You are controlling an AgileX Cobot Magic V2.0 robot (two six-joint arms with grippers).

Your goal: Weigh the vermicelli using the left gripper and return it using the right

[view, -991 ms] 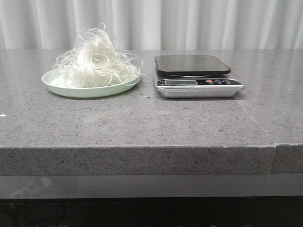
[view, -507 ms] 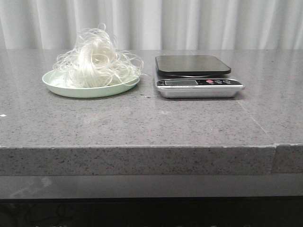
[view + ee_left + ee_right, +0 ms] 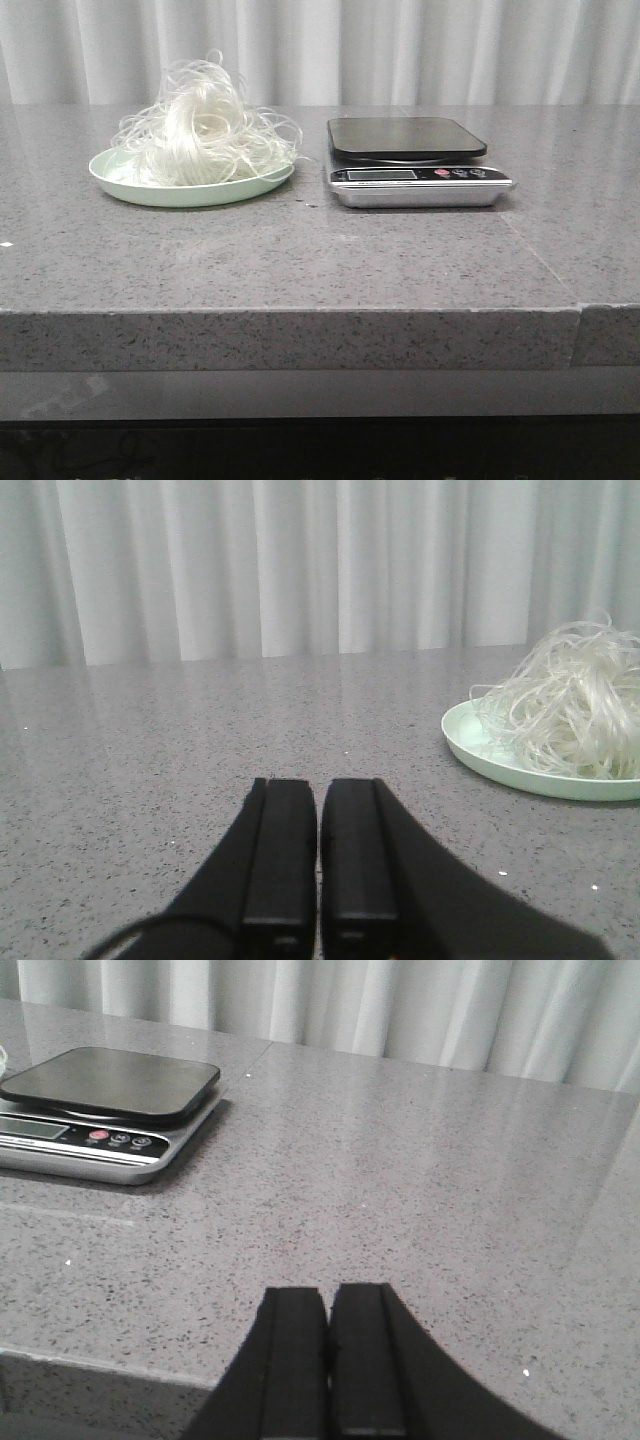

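The vermicelli (image 3: 203, 125) is a fluffy white mound of thin curly strands on a pale green plate (image 3: 130, 185) at the left of the grey table. It also shows in the left wrist view (image 3: 575, 705) on the plate (image 3: 465, 742). The scale (image 3: 410, 160), with a black platform and silver base, stands just right of the plate, and its platform is bare. It shows in the right wrist view (image 3: 105, 1105). My left gripper (image 3: 319, 785) is shut and empty, low over the table, short of the plate. My right gripper (image 3: 328, 1295) is shut and empty near the table's front edge. Neither gripper shows in the front view.
The grey speckled table (image 3: 320, 260) has a seam (image 3: 580, 310) at its front right. White curtains (image 3: 400, 50) hang behind the table.
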